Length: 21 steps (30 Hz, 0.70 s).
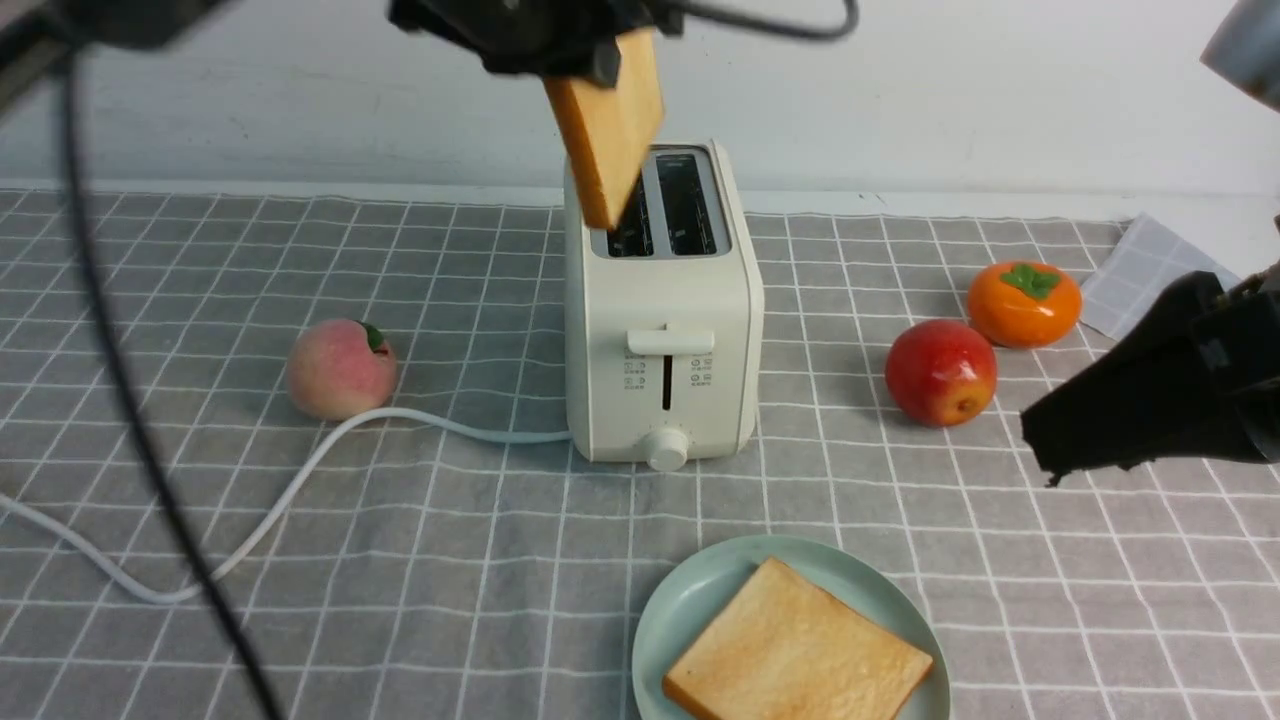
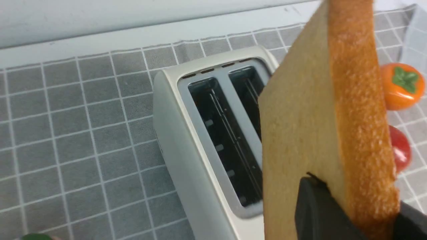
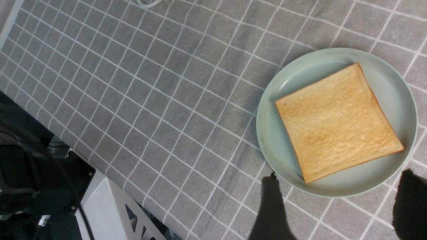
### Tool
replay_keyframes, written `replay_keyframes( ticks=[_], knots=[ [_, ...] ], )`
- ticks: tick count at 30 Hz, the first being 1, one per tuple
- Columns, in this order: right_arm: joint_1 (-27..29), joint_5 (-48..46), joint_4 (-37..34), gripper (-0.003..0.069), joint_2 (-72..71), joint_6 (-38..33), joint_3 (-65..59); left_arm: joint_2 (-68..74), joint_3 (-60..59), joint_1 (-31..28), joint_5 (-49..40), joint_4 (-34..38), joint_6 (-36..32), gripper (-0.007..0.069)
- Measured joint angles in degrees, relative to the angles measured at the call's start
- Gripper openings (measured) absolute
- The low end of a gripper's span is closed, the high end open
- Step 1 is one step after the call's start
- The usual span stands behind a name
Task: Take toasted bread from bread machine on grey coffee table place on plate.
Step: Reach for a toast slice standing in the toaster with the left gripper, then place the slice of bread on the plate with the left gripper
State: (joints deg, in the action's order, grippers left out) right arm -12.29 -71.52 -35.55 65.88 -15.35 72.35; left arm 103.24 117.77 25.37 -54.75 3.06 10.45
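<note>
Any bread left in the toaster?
Empty: both toaster slots show only dark wires. One slice is lifted out; the other lies on the plate.

- A peach (image 1: pixel 340 368) sat on the left side of the front view. It was pink blushing over pale yellow, with a small green leaf at its top.
- A glossy red apple (image 1: pixel 940 372), with a yellowish patch low on its skin, sat on the right side.
- An orange persimmon (image 1: pixel 1024 303) with a green calyx on top stood just behind the apple and a little to its right — near it, not touching.
- A paler grey checked cloth piece (image 1: pixel 1150 272) lay beyond the persimmon at the far right, with one corner toward the wall.
- A plain white wall (image 1: pixel 1000 90) closed the scene behind, faintly scuffed in places.
</note>
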Motion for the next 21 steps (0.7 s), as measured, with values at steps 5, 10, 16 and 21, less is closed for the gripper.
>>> replay_keyframes(
  ticks=[5, 10, 16, 21],
  knots=[
    [0.0, 0.0, 0.6, 0.0465, 0.0, 0.0, 0.0, -17.1, -4.0, 0.0, -9.7, 3.6, -8.2, 0.0095],
    [0.0, -0.1, 1.1, 0.0463, 0.0, 0.0, 0.0, -29.4, -25.1, 0.0, -6.4, 18.4, -19.2, 0.0095],
    [0.0, -0.1, 1.0, 0.0462, 0.0, -0.1, 0.0, -28.9, -54.1, 0.1, 10.8, 51.4, -37.6, 0.0095],
    [0.0, -0.1, 0.6, 0.0462, 0.0, -0.1, 0.0, -17.7, -64.6, 0.1, 15.9, 76.6, -55.1, 0.0095]
  ],
)
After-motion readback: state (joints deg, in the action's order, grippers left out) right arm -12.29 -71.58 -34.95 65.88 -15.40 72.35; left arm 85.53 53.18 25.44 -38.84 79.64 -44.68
